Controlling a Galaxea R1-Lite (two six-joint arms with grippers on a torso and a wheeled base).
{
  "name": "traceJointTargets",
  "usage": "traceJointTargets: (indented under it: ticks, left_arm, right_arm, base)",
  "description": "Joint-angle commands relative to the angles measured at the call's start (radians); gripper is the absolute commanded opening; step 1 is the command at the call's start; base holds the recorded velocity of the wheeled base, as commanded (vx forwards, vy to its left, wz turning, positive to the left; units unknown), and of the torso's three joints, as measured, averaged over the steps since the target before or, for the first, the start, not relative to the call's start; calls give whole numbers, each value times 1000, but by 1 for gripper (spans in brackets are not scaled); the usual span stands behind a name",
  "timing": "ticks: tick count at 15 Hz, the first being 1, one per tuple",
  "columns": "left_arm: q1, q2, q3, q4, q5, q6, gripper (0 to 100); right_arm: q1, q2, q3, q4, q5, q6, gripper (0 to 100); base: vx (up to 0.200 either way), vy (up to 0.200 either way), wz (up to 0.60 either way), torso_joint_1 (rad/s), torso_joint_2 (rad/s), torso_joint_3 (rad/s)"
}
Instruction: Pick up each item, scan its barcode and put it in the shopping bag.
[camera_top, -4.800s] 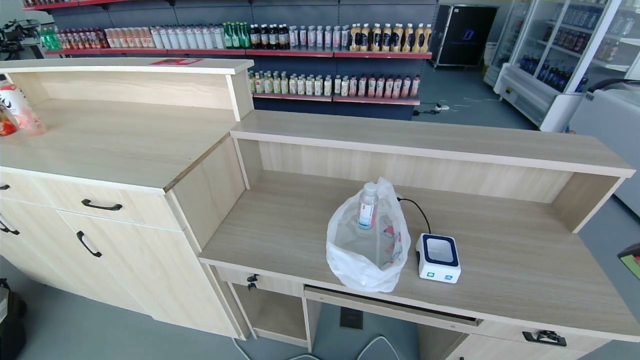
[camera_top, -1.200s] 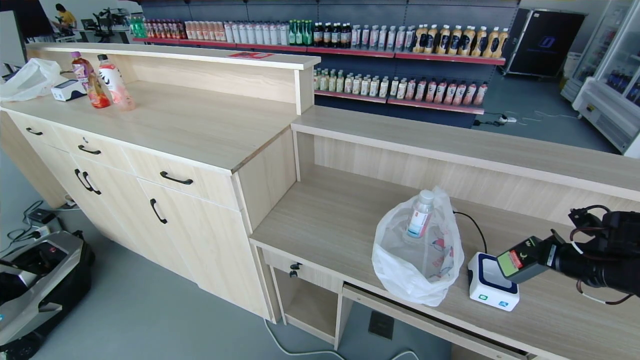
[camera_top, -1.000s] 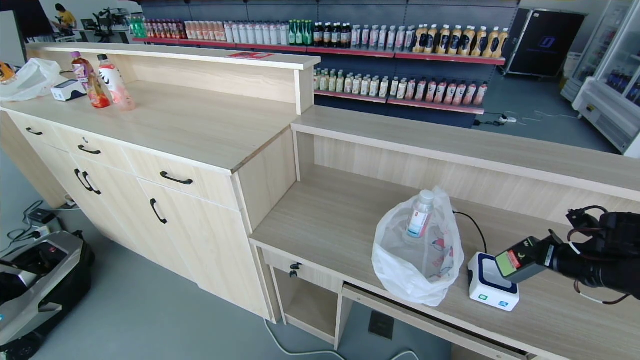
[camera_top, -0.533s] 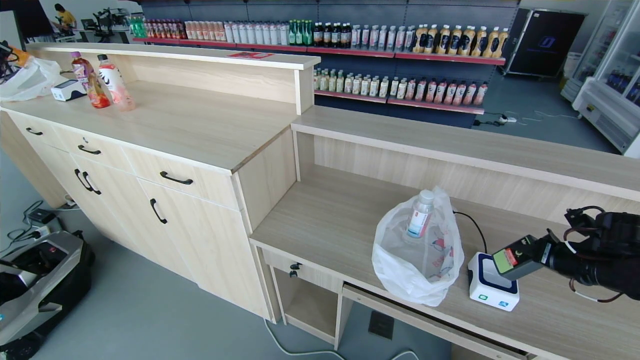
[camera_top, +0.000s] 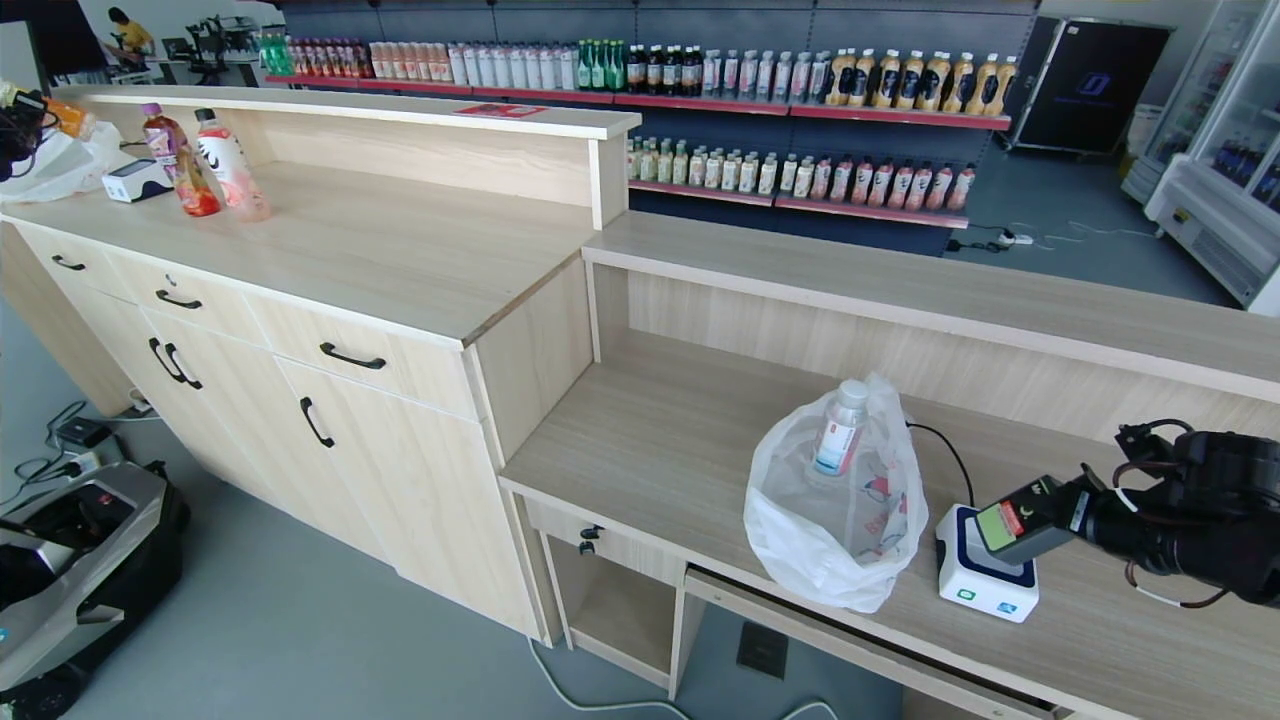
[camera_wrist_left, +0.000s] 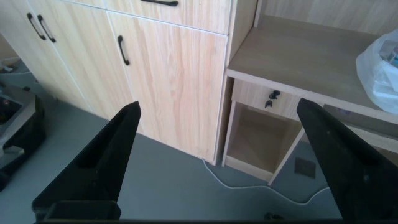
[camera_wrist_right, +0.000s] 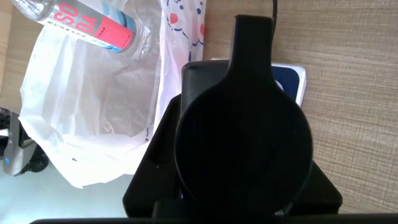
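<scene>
**Desk:** How is the right arm posed?

**Photographer:** The right arm (camera_top: 1200, 520) comes in at a downward slant over the light-wood bench (camera_top: 650, 440) from the robot's right. The right jaws are clamped on a small dark box (camera_top: 1015, 520) with a green and red face. They hold it just above the white barcode scanner (camera_top: 985, 595).

**Desk:** And the left?

**Photographer:** The left jaws stand spread wide with nothing between them. They hang low over the grey floor (camera_wrist_left: 174, 186) in front of the cabinet doors (camera_wrist_left: 174, 68).

**Desk:** What is in the bag?

**Photographer:** The white, see-through shopping bag (camera_top: 800, 540) sits open on the bench, just beside the scanner. One clear bottle (camera_top: 838, 430) with a red and blue label leans inside it, its cap above the rim.

**Desk:** What differs from a second ago?

**Photographer:** The box has slid a little toward the bag and now overlaps the scanner's blue-framed window. Bag, bottle and scanner have not moved.
</scene>
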Motion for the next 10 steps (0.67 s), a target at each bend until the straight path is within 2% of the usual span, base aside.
traceJointTargets:
  ticks: [1,10]
  left_arm:
    - [0,0,0,0,0,0,100]
    - [0,0,0,0,0,0,100]
  right_arm:
    - [5,5,-1,-1,0,-1,0]
    - [19,17,12,-38,-1,19,0]
  base:
    - [0,0,0,0,0,0]
    - [0,0,0,0,0,0]
